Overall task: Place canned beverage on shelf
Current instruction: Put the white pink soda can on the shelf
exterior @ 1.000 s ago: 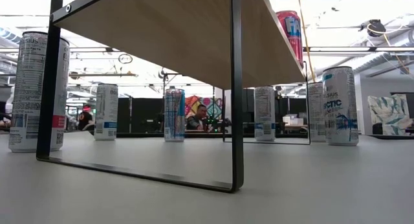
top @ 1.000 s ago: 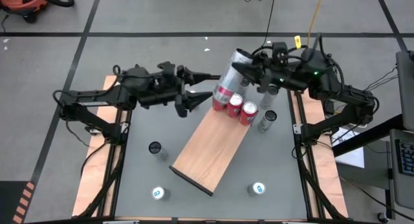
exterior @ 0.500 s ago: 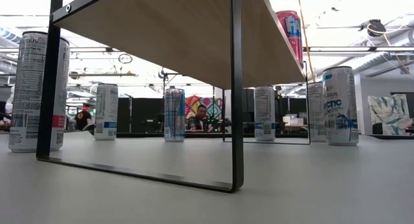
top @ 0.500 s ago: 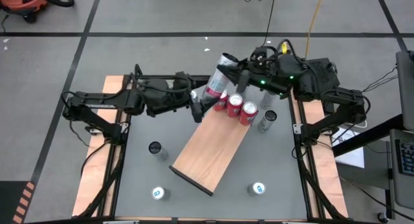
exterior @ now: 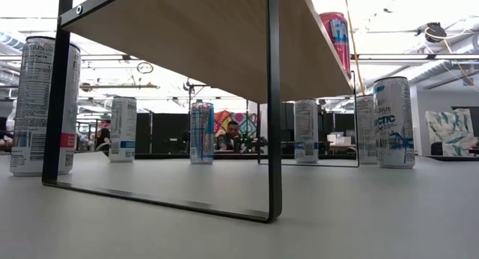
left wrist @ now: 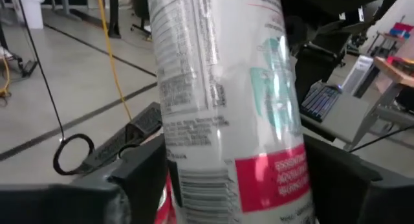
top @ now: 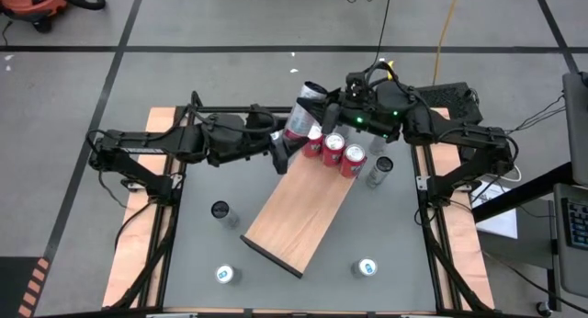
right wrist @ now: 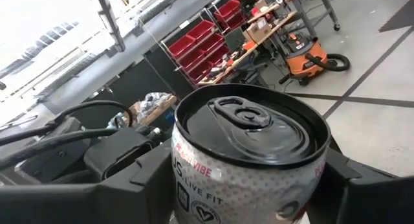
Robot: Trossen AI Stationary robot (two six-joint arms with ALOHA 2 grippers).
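A silver can with a red band (top: 301,119) hangs tilted above the far end of the shelf (top: 296,212), a light wooden board on a black frame (exterior: 274,102). My right gripper (top: 323,107) is shut on the can. My left gripper (top: 283,151) reaches in level from the table's left. It is open, and its fingers (left wrist: 139,182) stand close on either side of the can's lower body (left wrist: 220,140). Red cans (top: 342,154) stand upright on the shelf's far end, and one (exterior: 334,34) shows in the low view. My right gripper pinches the can's upper body just below the top rim (right wrist: 194,179) between its two fingers (right wrist: 362,185). It comes in level from the table's right, across the can. The can is lifted clear and tilted, with its top (right wrist: 249,120) toward the far right. My left gripper: I cannot tell whether its fingers touch the can.
Several more cans (top: 381,168) stand on the grey tabletop: near left (top: 219,210) (top: 225,275), near right (top: 366,267), and right of the shelf. In the low view, cans (exterior: 41,105) (exterior: 393,123) stand around the frame's legs. A person shows in the room behind.
My right gripper has carried the can toward the table's left and a little down, and the can has stayed tilted. My left gripper has moved right toward the can and turned, and its fingers now flank the can's lower body.
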